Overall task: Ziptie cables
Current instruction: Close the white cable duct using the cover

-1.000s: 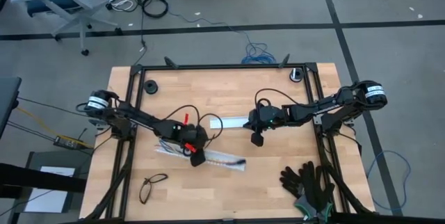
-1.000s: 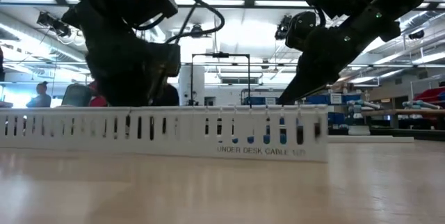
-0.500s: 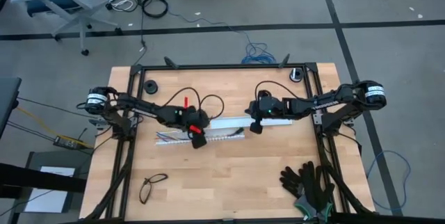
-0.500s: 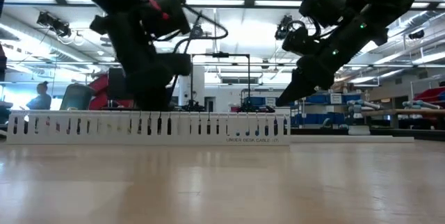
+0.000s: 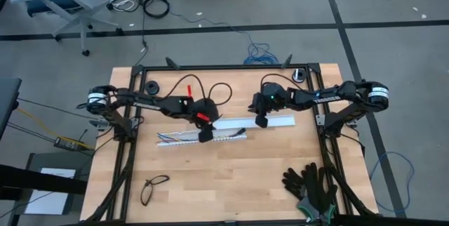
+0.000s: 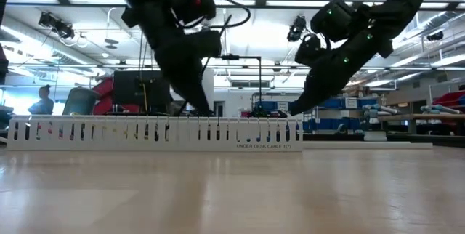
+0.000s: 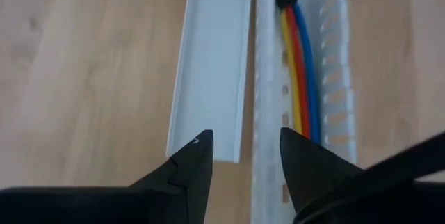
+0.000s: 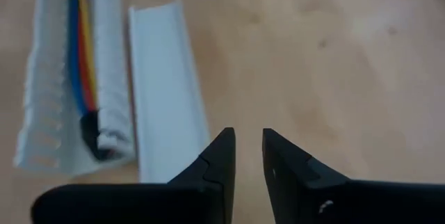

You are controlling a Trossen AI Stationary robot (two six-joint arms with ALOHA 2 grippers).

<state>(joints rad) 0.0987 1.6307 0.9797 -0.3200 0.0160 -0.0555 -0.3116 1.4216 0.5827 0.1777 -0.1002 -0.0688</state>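
The cables (image 7: 299,64) are blue, red, orange and yellow wires with a dark sleeve (image 8: 90,133) at one end. They lie inside a white slotted rail (image 5: 224,139) on the table. A plain white cover strip (image 5: 280,121) lies beside the rail on its far side. My left gripper (image 7: 243,158) is open above the strip's end and the rail's farther wall. My right gripper (image 8: 248,151) is open by a narrow gap. It stands over the table beside the strip (image 8: 167,99), near its middle (image 5: 261,122).
Black gloves (image 5: 309,184) lie at the near right corner and spectacles (image 5: 154,187) at the near left. A black disc (image 5: 152,87) and a small ring (image 5: 300,75) sit by the far edge. Bare wood stretches between the rail and the near edge.
The slotted rail with the cables has slid toward the far edge, its right end swinging until it lies along the cover strip. My left gripper went with it, then rose and rolled. My right gripper has moved toward the far edge, over the strip.
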